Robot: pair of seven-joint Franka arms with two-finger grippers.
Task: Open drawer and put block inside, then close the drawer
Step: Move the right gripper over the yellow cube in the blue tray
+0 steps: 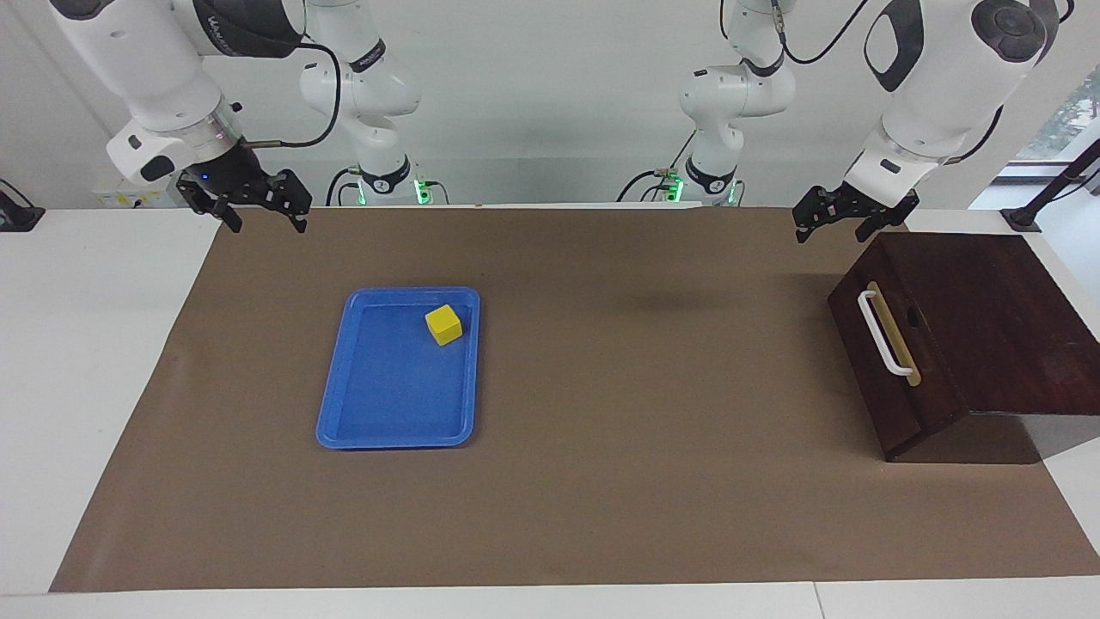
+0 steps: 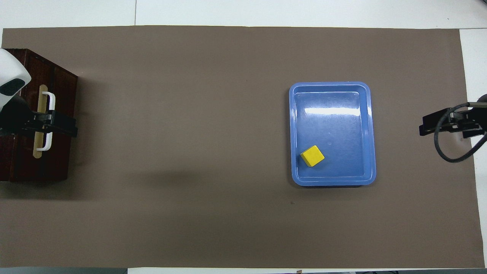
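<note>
**Both arms raised, jaws apart**

Left arm reaching down from the upper right of the facing view, wrist angled toward frame centre, left gripper (image 1: 830, 230) hanging at the right of the frame with fingers spread, gripping nothing; in the overhead view seen at the left edge (image 2: 57, 125), dark fingers pointing toward frame centre. Right arm descending from the upper left of the facing view, cable looping off the wrist, right gripper (image 1: 268, 226) in the air at upper left, fingers pointing down and parted, nothing between them; at the right edge of the overhead view (image 2: 430, 128)
</note>
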